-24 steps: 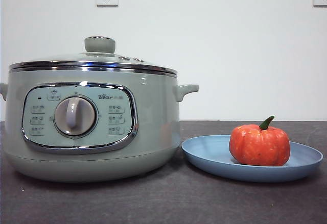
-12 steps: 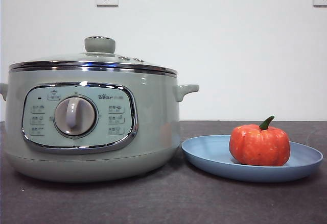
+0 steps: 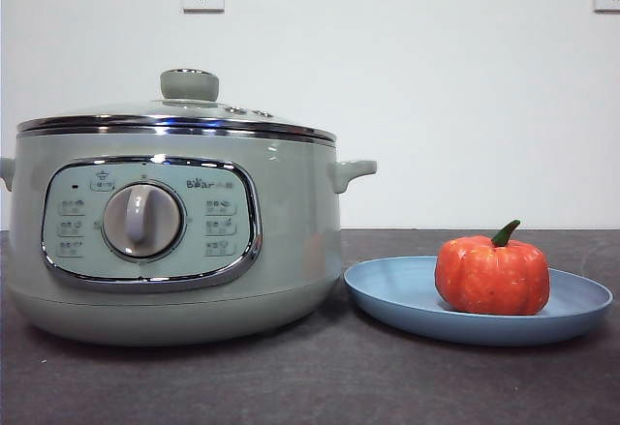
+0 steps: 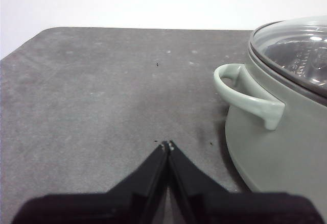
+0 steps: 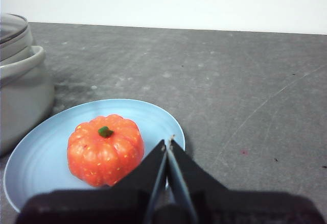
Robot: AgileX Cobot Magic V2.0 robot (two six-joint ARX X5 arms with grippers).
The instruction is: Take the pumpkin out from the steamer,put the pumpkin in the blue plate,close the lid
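Just beside the clenched right end effector (image 5: 168,143), pumpkin (image 5: 104,149) sits on blue plate (image 5: 36,157).

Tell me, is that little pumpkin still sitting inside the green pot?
No, the pumpkin sits upright on the blue plate beside the steamer, whose lid is on.

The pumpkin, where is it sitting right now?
In the front view the pumpkin sits upright on the blue plate, on the picture's right, beside the steamer with its lid closed.
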